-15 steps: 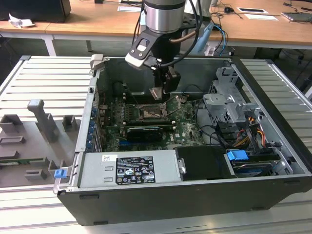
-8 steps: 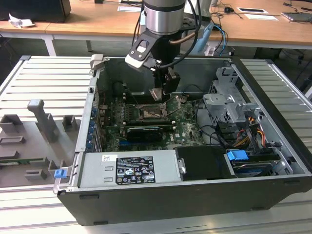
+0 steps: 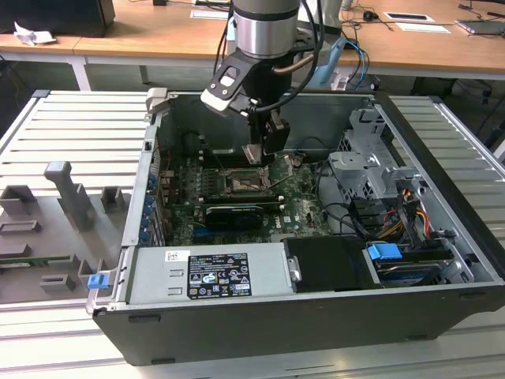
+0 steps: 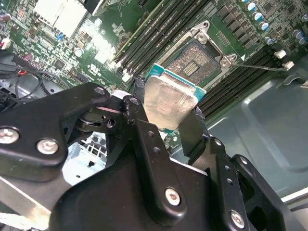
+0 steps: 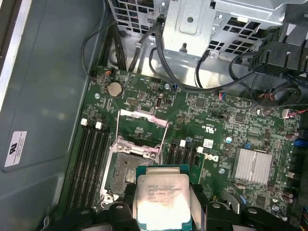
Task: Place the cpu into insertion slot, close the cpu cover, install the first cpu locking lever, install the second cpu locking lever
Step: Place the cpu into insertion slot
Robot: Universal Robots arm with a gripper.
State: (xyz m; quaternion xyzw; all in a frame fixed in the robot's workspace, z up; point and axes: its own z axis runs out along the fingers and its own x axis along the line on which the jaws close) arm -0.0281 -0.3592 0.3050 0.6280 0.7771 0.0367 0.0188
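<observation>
The tool (image 4: 168, 113) is gripping the cpu (image 5: 162, 197) by 2 opposite edges. Its fingers (image 4: 192, 132) are closed to the chip's width, and the pale metal face is showing in both wrist views. In the exterior view the tool is hanging inside the open case (image 3: 237, 324), which is sitting on the slatted counter (image 3: 71, 142), and the chip is hovering just above the slot (image 5: 126, 171) near the middle of the board (image 3: 300, 205), not yet touching it.

The cover (image 5: 143, 126) is standing flipped open beyond the slot, leaving the dark pin field bare. A thin lever (image 4: 260, 65) is lying swung out to the side, and the memory slots (image 5: 91, 163) are running alongside.

The step in hand appears to be seating the chip. In both wrist views it is overlapping only 1 side of the slot, so it probably needs centring before descending. Doing this well means:

- holding the chip level
- squaring its 4 corners to the silver rim
- coming straight down, since any sideways drag risks bending pins
- releasing only once the chip is lying flat inside the rim
- staying clear of the raised cover and the lever
</observation>
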